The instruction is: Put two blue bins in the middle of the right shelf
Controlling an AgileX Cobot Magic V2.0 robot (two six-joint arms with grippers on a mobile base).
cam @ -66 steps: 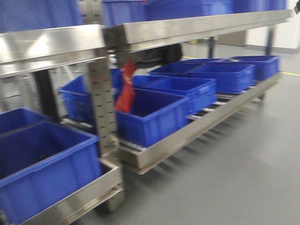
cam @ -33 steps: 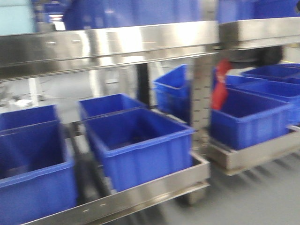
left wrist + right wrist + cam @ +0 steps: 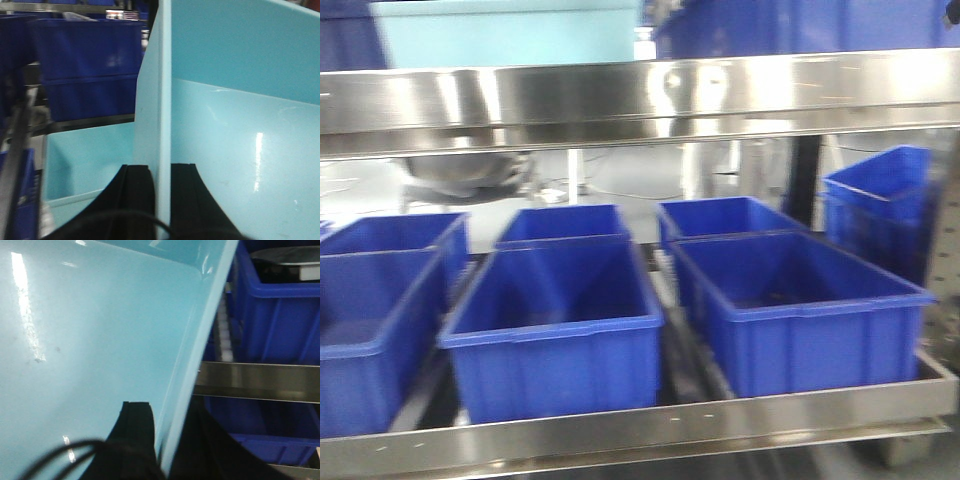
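Observation:
I hold a light blue bin point(image 3: 240, 125) by two of its walls. My left gripper point(image 3: 161, 167) is shut on one thin upright wall, a black finger on each side. My right gripper point(image 3: 167, 410) is shut on the opposite rim of the same bin point(image 3: 90, 330). In the front view another light blue bin point(image 3: 510, 30) shows at the top, above the steel shelf edge point(image 3: 640, 95). Several dark blue bins sit on the lower shelf, among them one in the middle point(image 3: 555, 320) and one to the right point(image 3: 790, 300). Neither arm shows in the front view.
A steel rail point(image 3: 640, 425) fronts the lower shelf. Another dark blue bin point(image 3: 880, 210) stands tilted at the far right beside a perforated post point(image 3: 945, 290). Dark blue bins point(image 3: 90, 55) fill the racks seen from the left wrist, and more point(image 3: 275, 315) from the right wrist.
The front view has swung left along the racks: the post and red tag slid out to the right, more lower-shelf bins came in, and another light blue bin now shows at the top.

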